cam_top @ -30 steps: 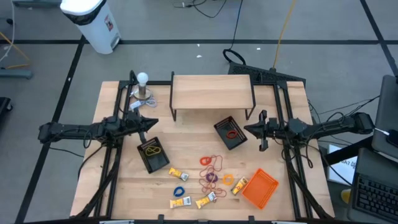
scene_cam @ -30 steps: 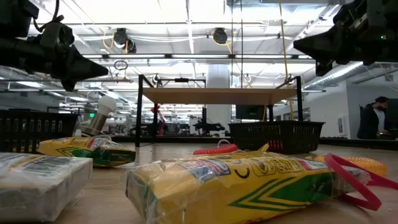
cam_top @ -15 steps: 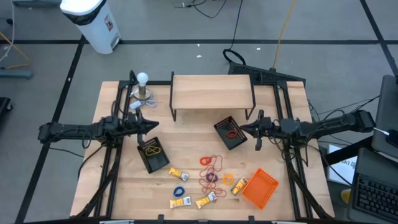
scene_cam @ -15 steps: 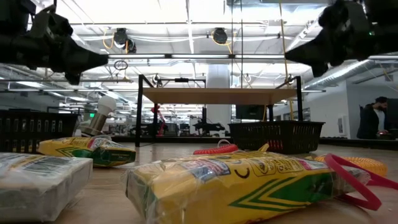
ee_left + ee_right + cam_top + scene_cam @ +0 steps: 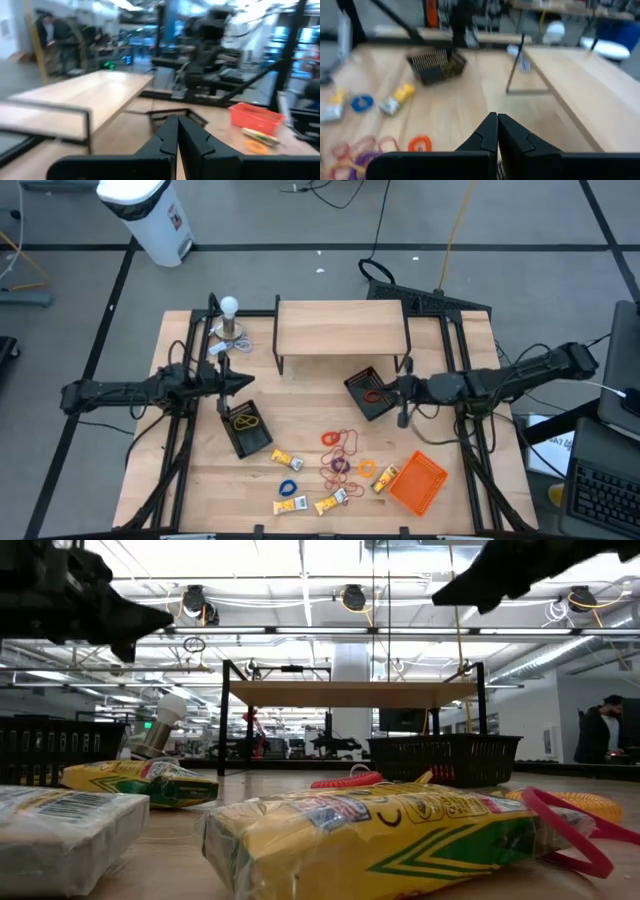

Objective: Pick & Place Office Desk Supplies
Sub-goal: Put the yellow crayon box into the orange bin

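Rubber bands lie loose on the table's near middle: red (image 5: 331,438), purple (image 5: 340,467), orange (image 5: 366,467) and blue (image 5: 289,487). Yellow-and-white packets (image 5: 286,459) (image 5: 331,502) lie flat among them, and one packet (image 5: 370,835) fills the low view. My left gripper (image 5: 248,381) (image 5: 177,120) hangs shut above the table's left side, pointing level at the middle. My right gripper (image 5: 385,388) (image 5: 497,117) is shut too, high over the right black mesh tray (image 5: 369,393). Neither holds anything.
A second black mesh tray (image 5: 246,427) with a yellow band stands left of centre. An orange tray (image 5: 417,482) sits at the near right. A wooden shelf riser (image 5: 340,328) spans the far middle, with a bulb on a stand (image 5: 231,320) to its left.
My right gripper has risen and gone toward the table's middle, now over the right mesh tray, still shut. My left gripper has tipped up from pointing slightly down to level. Nothing on the table has moved.
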Robot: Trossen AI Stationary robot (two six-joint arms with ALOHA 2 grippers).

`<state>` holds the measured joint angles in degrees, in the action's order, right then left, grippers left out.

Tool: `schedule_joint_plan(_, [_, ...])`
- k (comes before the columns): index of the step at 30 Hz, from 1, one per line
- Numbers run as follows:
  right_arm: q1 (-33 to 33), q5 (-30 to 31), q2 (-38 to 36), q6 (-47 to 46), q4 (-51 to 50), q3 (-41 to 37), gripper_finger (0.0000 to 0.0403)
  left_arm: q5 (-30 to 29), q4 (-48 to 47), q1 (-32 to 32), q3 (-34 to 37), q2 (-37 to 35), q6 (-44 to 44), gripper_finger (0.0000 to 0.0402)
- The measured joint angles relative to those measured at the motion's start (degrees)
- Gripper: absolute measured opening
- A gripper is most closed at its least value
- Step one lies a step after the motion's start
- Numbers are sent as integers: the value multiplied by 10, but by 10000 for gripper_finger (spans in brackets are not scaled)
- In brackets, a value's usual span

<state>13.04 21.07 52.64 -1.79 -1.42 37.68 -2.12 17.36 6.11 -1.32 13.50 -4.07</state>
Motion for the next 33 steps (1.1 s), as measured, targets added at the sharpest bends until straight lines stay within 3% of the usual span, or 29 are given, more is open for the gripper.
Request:
schedule_joint_plan(8, [48,-3,136,6,-91,94,0,-67,-80,50,0,0,-52,10])
schedule_joint_plan(16, [97,-27,236,-89,-104,155,11,-85,-71,52,0,0,-53,10])
schedule_joint_plan(20, [109,-37,270,-132,-52,163,59,-85,-62,52,0,0,-52,10])
schedule_joint_plan(24, [111,-74,305,-173,19,163,133,-84,-65,52,0,0,-57,10])
schedule_joint_plan(28, [115,-106,355,-183,29,196,204,-85,-73,52,0,0,-79,10])
schedule_joint_plan(33, [138,-108,423,-166,20,268,243,-85,-57,52,0,0,-81,10])
